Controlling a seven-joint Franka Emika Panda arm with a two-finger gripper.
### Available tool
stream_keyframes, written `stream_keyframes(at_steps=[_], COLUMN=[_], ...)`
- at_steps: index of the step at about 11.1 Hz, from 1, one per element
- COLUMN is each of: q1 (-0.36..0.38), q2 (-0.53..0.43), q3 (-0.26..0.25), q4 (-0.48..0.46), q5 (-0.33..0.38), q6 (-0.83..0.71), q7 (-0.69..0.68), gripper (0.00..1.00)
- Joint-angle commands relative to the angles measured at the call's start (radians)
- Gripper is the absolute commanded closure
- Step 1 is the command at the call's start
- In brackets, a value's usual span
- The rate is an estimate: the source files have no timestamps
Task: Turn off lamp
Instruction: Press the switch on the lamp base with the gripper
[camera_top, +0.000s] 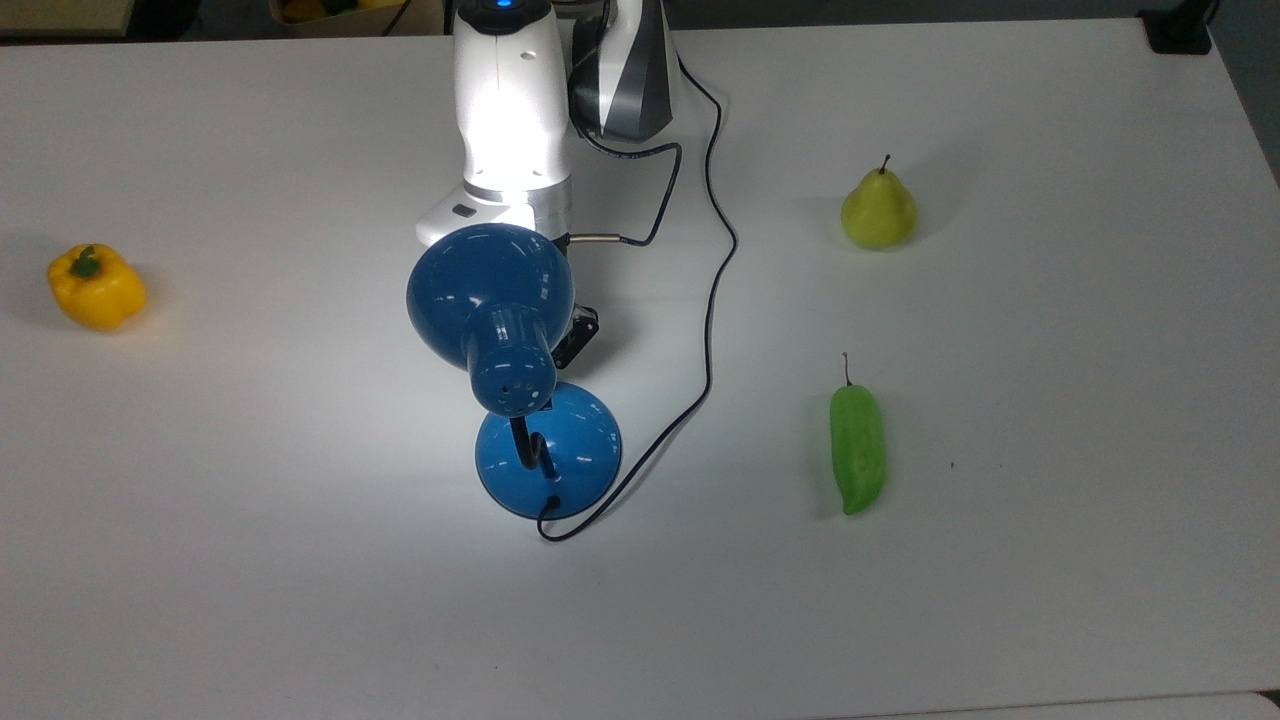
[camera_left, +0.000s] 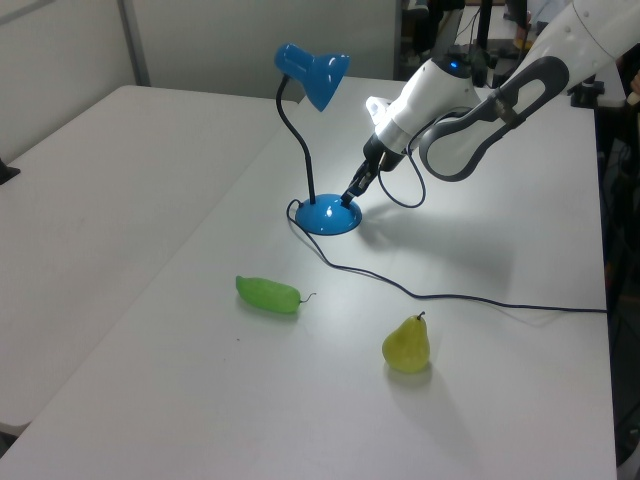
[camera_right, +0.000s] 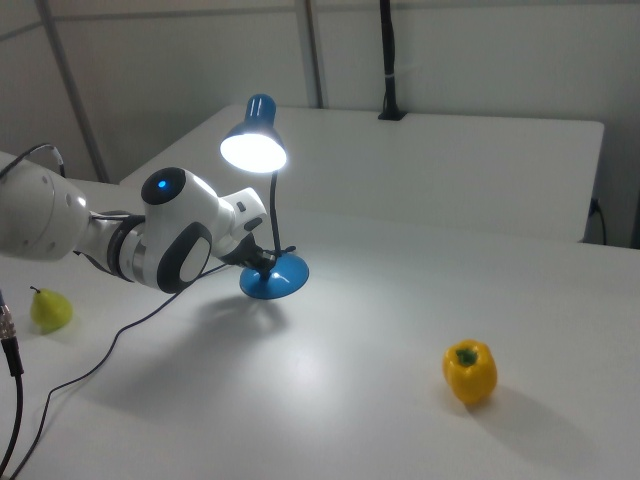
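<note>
- Standing near the table's (camera_top: 200, 600) middle in the top view, the lamp (camera_top: 548, 450) is lit in the right view, its shade (camera_top: 490, 290) leaning toward 11 o'clock from the round base.
- Its thin black cord (camera_top: 712, 300) leaves the base at 6 o'clock and curls away toward 1 o'clock.
- A green pepper (camera_top: 857, 450) lies at 3 o'clock of the base, well apart.
- The gripper (camera_left: 350, 197) tips down onto the base's far rim in the left view; its fingers are closed.
- A yellow bell pepper (camera_top: 96, 288) sits far off at 9 o'clock.
- A pear (camera_top: 878, 210) stands at 2 o'clock.
</note>
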Motion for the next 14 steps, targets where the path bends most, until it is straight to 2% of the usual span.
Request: stream_keyframes(at_steps=[1, 10, 14], q1=[0.011, 0.012, 0.014], q2=[-0.003, -0.007, -0.062], q3=[0.0, 0.0, 0.0], q4=[-0.009, -0.049, -0.073], q5=[0.008, -0.003, -0.003], q6=[0.031, 0.017, -0.036], q7=[0.021, 0.015, 0.02], gripper=[1.0, 1.0, 1.0])
